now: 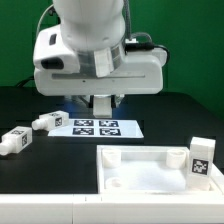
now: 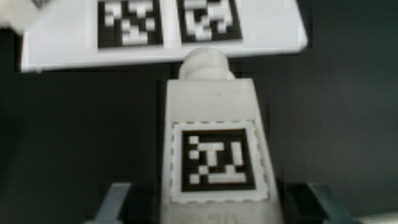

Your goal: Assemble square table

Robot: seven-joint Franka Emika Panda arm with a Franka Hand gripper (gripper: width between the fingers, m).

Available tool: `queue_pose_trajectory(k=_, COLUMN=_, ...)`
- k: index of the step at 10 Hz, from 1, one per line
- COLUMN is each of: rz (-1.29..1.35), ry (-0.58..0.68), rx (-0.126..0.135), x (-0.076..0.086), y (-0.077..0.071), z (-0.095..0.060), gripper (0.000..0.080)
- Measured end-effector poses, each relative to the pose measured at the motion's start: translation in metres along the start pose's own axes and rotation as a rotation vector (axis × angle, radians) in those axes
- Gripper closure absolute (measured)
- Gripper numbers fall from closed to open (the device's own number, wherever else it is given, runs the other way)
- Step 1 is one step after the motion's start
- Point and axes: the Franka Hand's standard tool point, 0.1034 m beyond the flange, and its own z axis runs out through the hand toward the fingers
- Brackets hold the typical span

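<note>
The square table panel [image 1: 140, 165] lies at the front right of the exterior view, rim up, with round corner sockets. One tagged leg [image 1: 202, 160] stands at its right corner. Two more legs [image 1: 45, 122] [image 1: 12, 140] lie on the black table at the exterior view's left. My gripper [image 1: 101, 101] is low, just behind the marker board [image 1: 96, 127]. In the wrist view a fourth leg [image 2: 214, 130] lies lengthwise between my fingers [image 2: 118, 203], tag up, tip toward the marker board [image 2: 160, 35]. My gripper [image 2: 217, 207] is closed on the leg.
The arm's large white body [image 1: 95, 60] hangs over the middle of the table. A green backdrop [image 1: 190, 40] closes the rear. A white edge [image 1: 40, 210] runs along the table's front.
</note>
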Motion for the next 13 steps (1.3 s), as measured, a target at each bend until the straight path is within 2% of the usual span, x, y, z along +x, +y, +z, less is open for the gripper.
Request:
queue_pose_trajectory(k=1, rz=-0.025, ry=0.048, rx=0.000, x=0.007, y=-0.011, z=-0.015, gripper=0.0515)
queue_pose_trajectory(k=2, rz=-0.042, ry=0.119, rx=0.007, x=0.013, y=-0.016, z=-0.039, gripper=0.0515)
queue_pose_trajectory(k=3, rz=-0.063, ry=0.170, rx=0.005, x=0.013, y=-0.019, z=-0.058, gripper=0.0515)
queue_pose_trajectory(k=4, rz=-0.077, ry=0.246, rx=-0.008, x=0.017, y=-0.022, z=-0.069, gripper=0.0514)
queue_pose_trajectory(k=5, rz=-0.072, ry=0.294, rx=-0.010, x=0.018, y=-0.020, z=-0.064, gripper=0.0514)
queue_pose_trajectory(k=7, rz=-0.069, ry=0.443, rx=-0.022, x=0.024, y=-0.016, z=-0.065, gripper=0.0514)
queue_pose_trajectory(k=8, rz=-0.071, ry=0.499, rx=-0.020, x=0.027, y=-0.018, z=-0.071, gripper=0.0514)
queue_pose_trajectory(k=9, rz=-0.095, ry=0.591, rx=-0.017, x=0.038, y=-0.024, z=-0.087, gripper=0.0514)
queue_pose_trajectory(k=10, rz=-0.128, ry=0.658, rx=-0.017, x=0.046, y=-0.023, z=-0.099, gripper=0.0514)
queue_pose_trajectory(k=11, rz=-0.128, ry=0.774, rx=-0.029, x=0.055, y=-0.019, z=-0.111, gripper=0.0514)
queue_pose_trajectory(k=12, rz=-0.123, ry=0.838, rx=-0.048, x=0.055, y=-0.017, z=-0.110, gripper=0.0514)
queue_pose_trajectory(k=13, rz=-0.124, ry=0.906, rx=-0.078, x=0.055, y=-0.011, z=-0.109, gripper=0.0514)
